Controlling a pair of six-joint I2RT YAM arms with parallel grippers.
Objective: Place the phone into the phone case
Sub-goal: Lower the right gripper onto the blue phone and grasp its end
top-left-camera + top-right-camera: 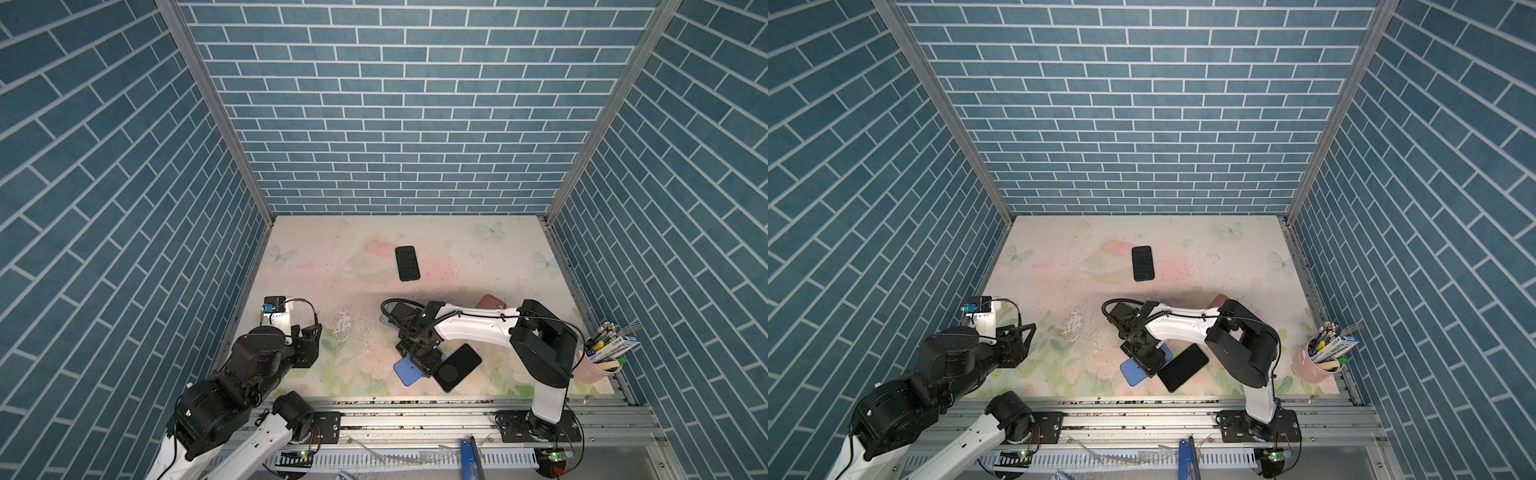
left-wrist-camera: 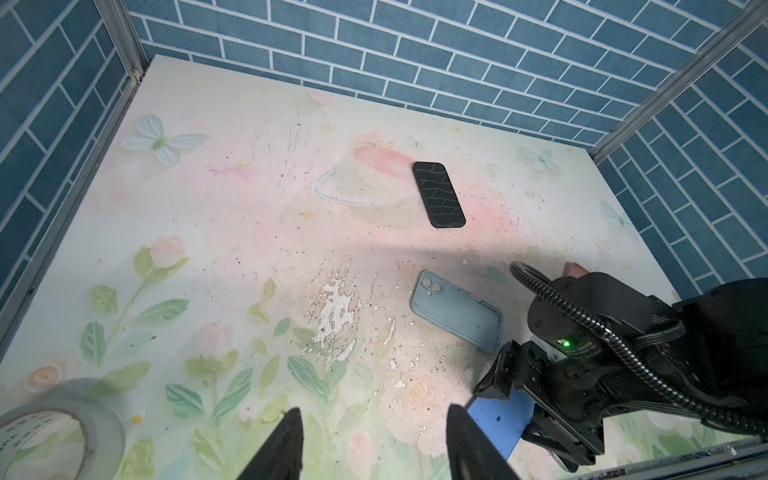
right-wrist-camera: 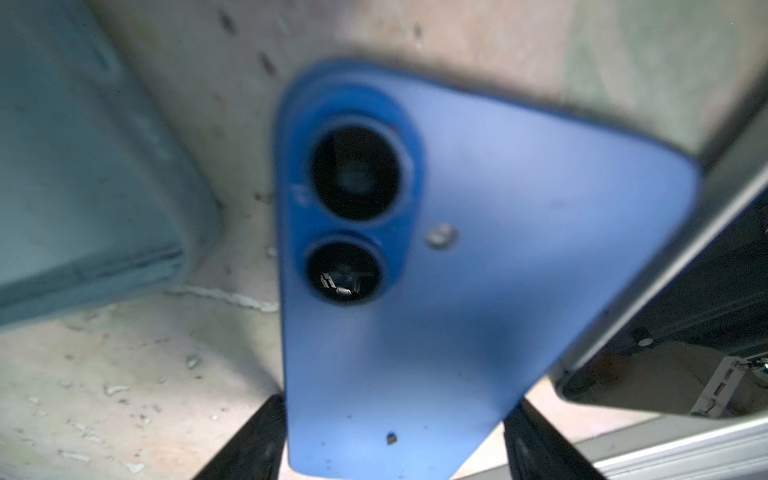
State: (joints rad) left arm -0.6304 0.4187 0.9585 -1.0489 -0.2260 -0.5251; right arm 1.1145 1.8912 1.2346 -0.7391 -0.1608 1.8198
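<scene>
Blue phone (image 3: pixel 478 311) lay back up on the floral table (image 1: pixel 457 249) near its front edge. Right gripper (image 3: pixel 395 403) straddled the phone's long sides, jaws close against the edges; couldn't tell if they pinched it. Grey-blue phone case (image 2: pixel 455 309) lay just beside the phone, not touching. Black phone (image 1: pixel 457 368) sat screen up on the other side. Left gripper (image 2: pixel 374 411) hovered well apart, jaws spread, nothing between them.

On the mat (image 2: pixel 208 232) the teal case (image 2: pixel 455 309) lies flat, with a black phone (image 2: pixel 438 195) beyond it toward the wall (image 2: pixel 415 62), a blue phone (image 2: pixel 498 419) near it under the right gripper (image 2: pixel 528 409), and, well apart from it, a tape roll (image 2: pixel 41 432) and the left gripper (image 2: pixel 372 409), its fingers spread and empty.
</scene>
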